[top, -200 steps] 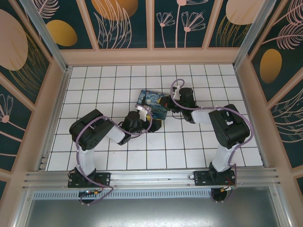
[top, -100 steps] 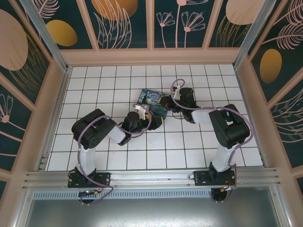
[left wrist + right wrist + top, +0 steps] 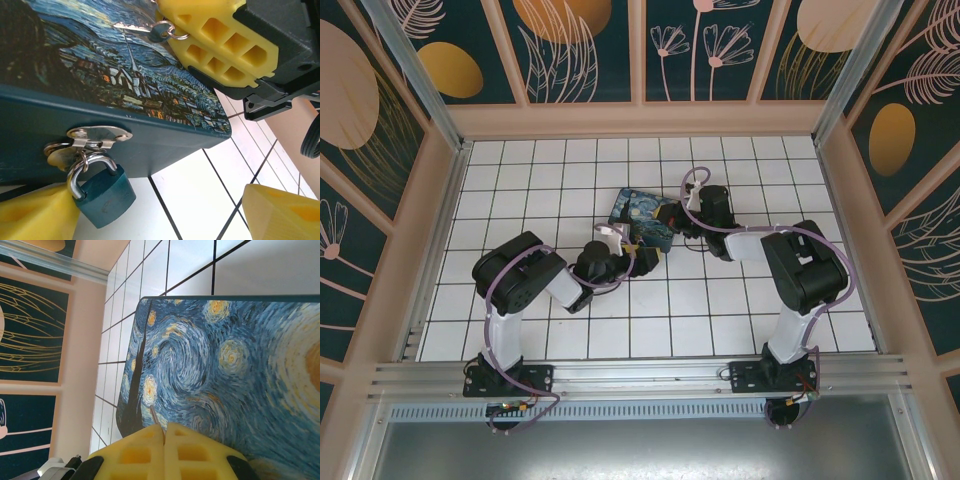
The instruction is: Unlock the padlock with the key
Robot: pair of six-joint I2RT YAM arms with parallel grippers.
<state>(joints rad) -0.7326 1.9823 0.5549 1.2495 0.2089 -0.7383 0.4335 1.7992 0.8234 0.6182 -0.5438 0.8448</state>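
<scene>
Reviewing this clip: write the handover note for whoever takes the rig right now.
Left gripper: open, the small blue padlock with silvery shackle between its fingers, ungripped.
Right gripper: shut on the thin metal key, over the lid of the painted blue box.
Done: key in hand.
Left: hold padlock, insert key, turn; shackle is closed through the box's hasp.

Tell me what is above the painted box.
The key is above the painted box, pinched in the shut right gripper. Its fingers hide the lid beneath them.
</scene>
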